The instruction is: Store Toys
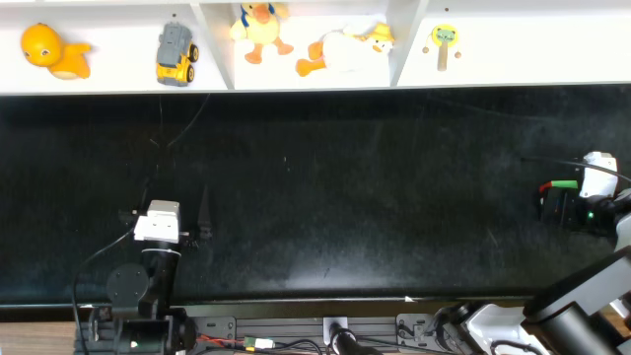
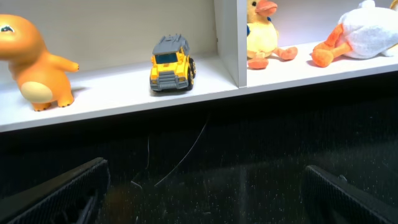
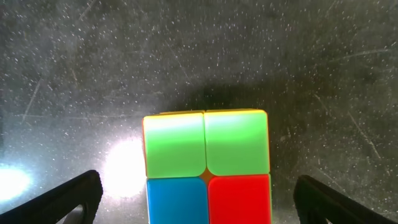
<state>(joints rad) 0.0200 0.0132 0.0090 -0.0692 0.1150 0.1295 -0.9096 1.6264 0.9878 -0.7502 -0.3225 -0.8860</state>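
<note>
A colour cube [image 3: 206, 165] with green, blue and red tiles lies on the black table, seen at the right edge of the top view as a red and green sliver [image 1: 562, 185]. My right gripper [image 3: 196, 186] hangs over it, open, one finger on each side and clear of the cube. My left gripper [image 2: 205, 205] stands open at the near left with nothing between its fingers, facing the white shelf [image 2: 124, 93]. On the shelf stand an orange figure [image 1: 54, 51], a yellow truck [image 1: 176, 54], a yellow duck [image 1: 260, 30], a white duck plush [image 1: 345, 49] and a small yellow and green rattle drum.
White dividers [image 1: 219, 44] split the shelf into compartments along the far edge. The black table [image 1: 345, 187] stretches bare between the arms and the shelf. Cables and mounts run along the near edge [image 1: 325, 330].
</note>
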